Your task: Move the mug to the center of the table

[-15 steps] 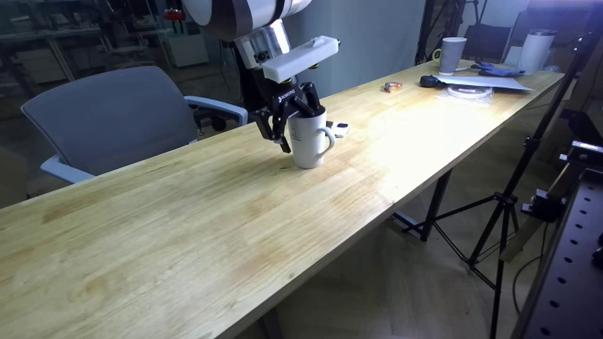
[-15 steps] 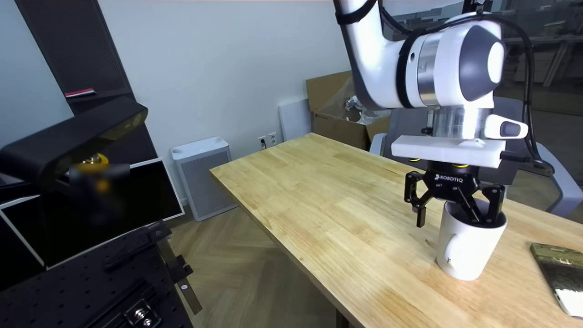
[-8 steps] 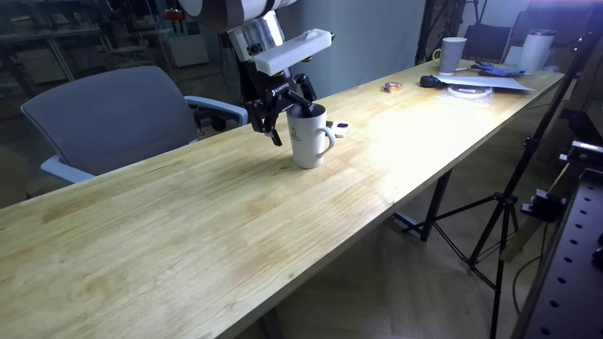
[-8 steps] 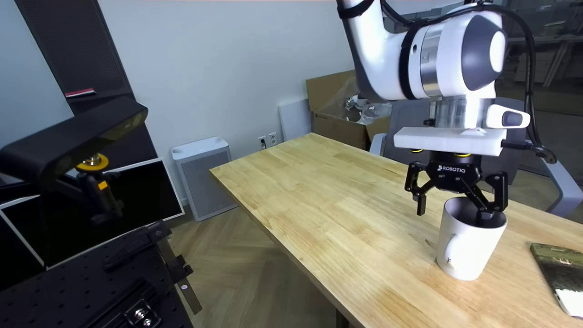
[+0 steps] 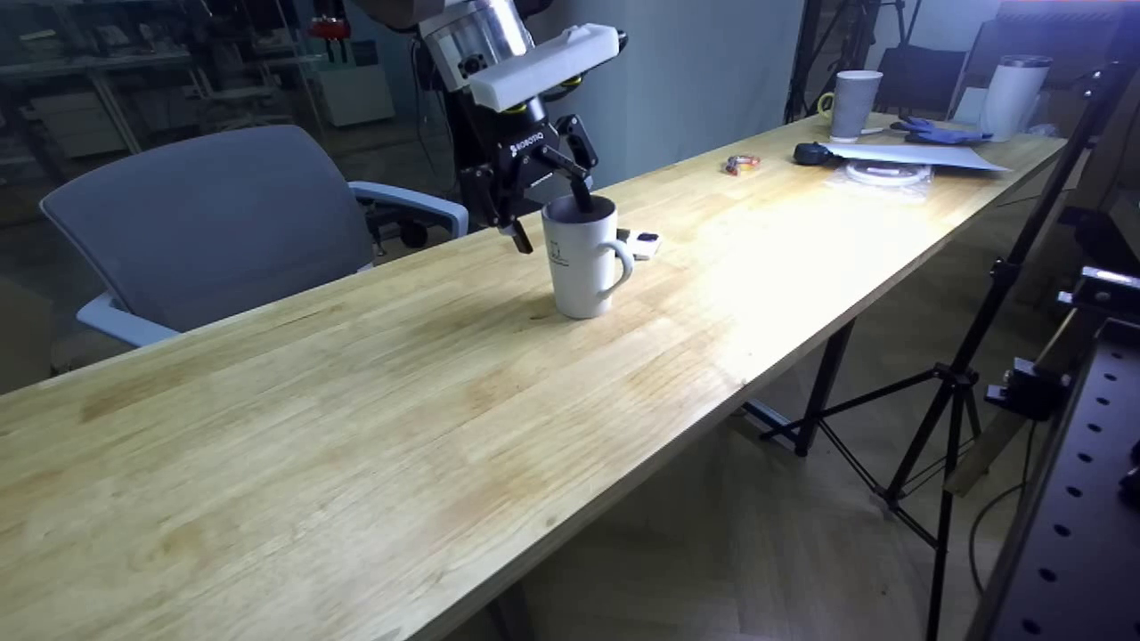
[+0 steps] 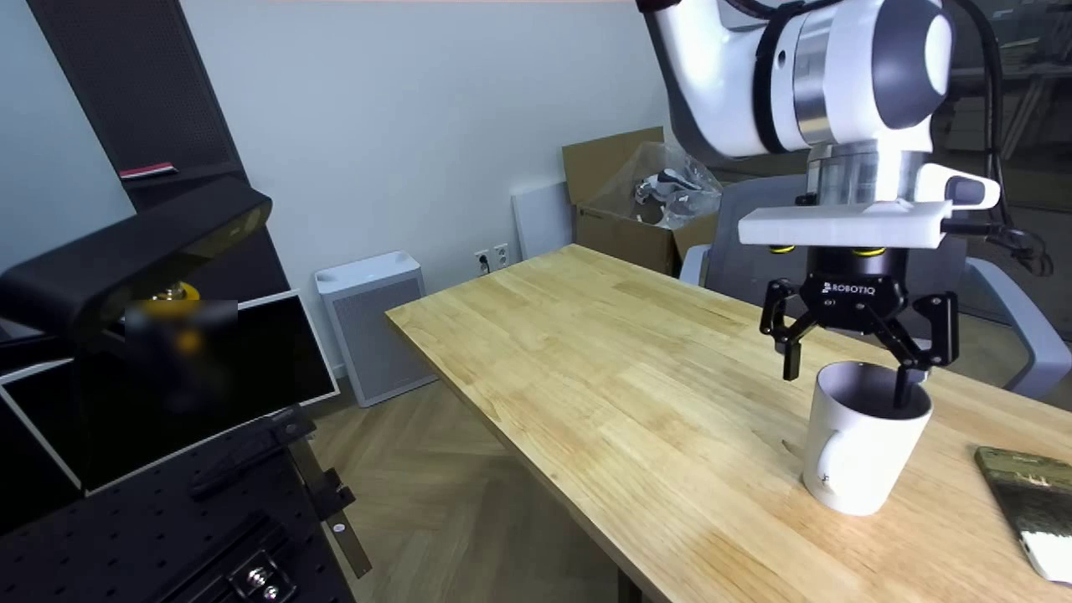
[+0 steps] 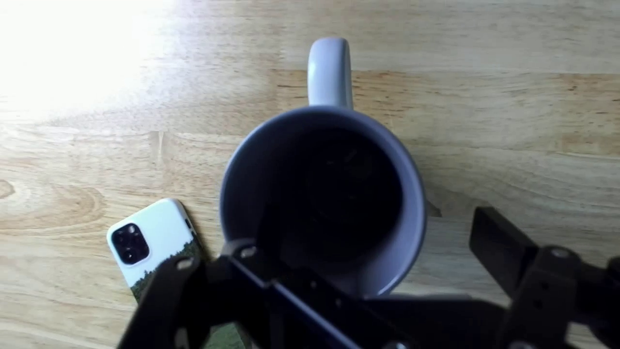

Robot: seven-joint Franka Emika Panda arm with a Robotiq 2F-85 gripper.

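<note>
I have the fingers [image 6: 791, 364] spread wide, tips pointing down at the mug [image 5: 577, 276], which stands upright on the desk [image 5: 356, 445] between its two long edges; I can't tell from here whether that spot is the center. In both exterior views a single fingertip sits at the mug's mouth, in it or just over it (the angles won't settle which for me), while its partner hangs outside, above the desk and apart from the mug's wall. From the wrist I look straight down into the dark inside, the handle [image 7: 330, 72] pointing toward the top of that view. In an exterior view I can make out a small dark logo [image 5: 557, 254] on the side.

A phone [image 7: 164, 228] in a white and green case lies flat near the mug, partly covered by the fingers in my wrist view. A grey office chair [image 5: 214, 231] stands at a long side of the desk. Toward the far end I see a tall grey cup [image 5: 857, 102], a white tumbler [image 5: 1015, 98] and a sheet of paper [image 5: 944, 158]. In an exterior view there is an open cardboard box [image 6: 624, 239] just beyond the desk near its opposite end, and a white appliance [image 6: 373, 327] on the floor by the corner there.
</note>
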